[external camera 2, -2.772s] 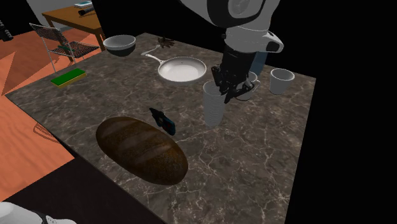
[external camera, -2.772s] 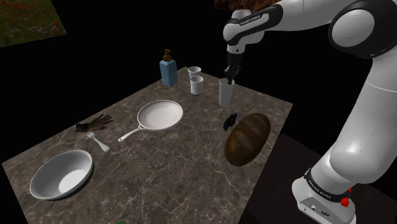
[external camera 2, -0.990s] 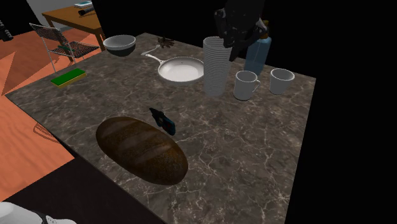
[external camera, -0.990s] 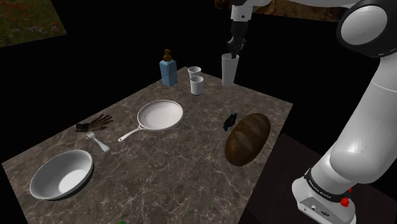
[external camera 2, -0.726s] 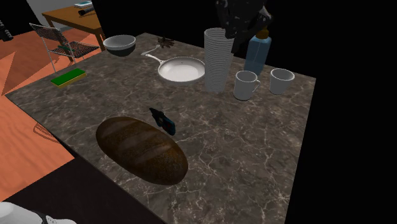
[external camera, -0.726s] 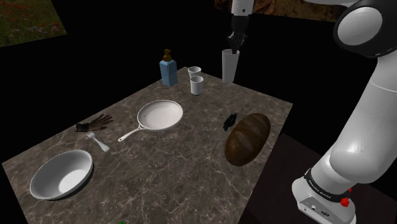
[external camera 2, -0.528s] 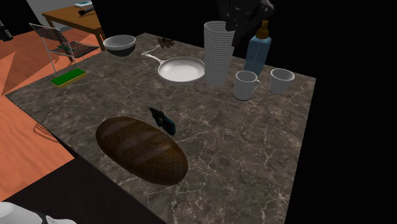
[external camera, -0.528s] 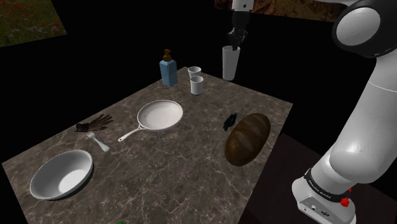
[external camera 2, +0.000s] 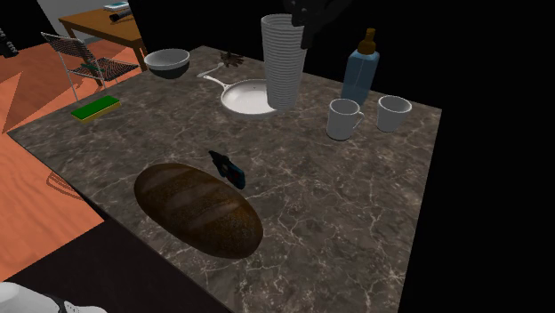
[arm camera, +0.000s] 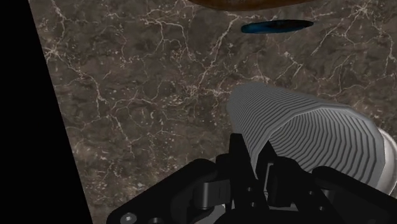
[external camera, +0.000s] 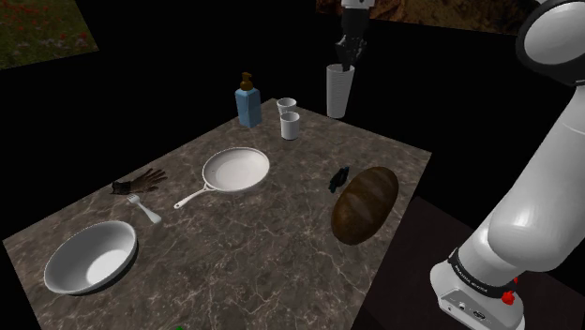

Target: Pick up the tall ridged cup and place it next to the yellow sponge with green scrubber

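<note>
Marbled table [external camera: 281, 234] (orange floor [external camera 2: 20, 178], perhaps wood)

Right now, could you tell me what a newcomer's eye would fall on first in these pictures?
The tall white ridged cup catches the eye first, clasped at its rim by the black pincer and hanging above the dark veined table. Next comes the big brown loaf near the table's edge closest to the robot's stand, then the white pan mid-table.

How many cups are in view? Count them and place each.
3. The tall ridged cup hangs in the gripper, lifted off the table. Two white mugs stand side by side near the blue bottle. None seems hidden.
</note>
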